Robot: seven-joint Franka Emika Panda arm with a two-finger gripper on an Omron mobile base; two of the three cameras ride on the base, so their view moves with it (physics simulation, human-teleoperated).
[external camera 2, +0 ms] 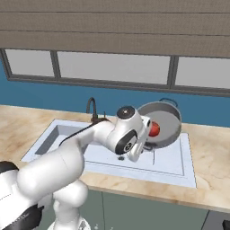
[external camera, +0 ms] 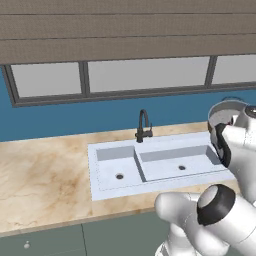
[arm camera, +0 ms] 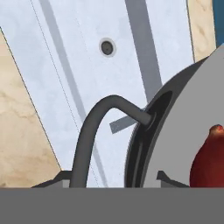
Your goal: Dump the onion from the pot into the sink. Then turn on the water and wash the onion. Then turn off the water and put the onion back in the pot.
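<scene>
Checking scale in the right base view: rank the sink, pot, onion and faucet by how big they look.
1. sink
2. pot, nearer the camera than the basin floor
3. faucet
4. onion

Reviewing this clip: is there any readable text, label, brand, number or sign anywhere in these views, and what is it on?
None: no view carries any writing.
The pot, tilted over the sink with the onion inside, is plain grey metal.
The sink, the faucet and the counter bear no marks.
The window panes are blank.
</scene>
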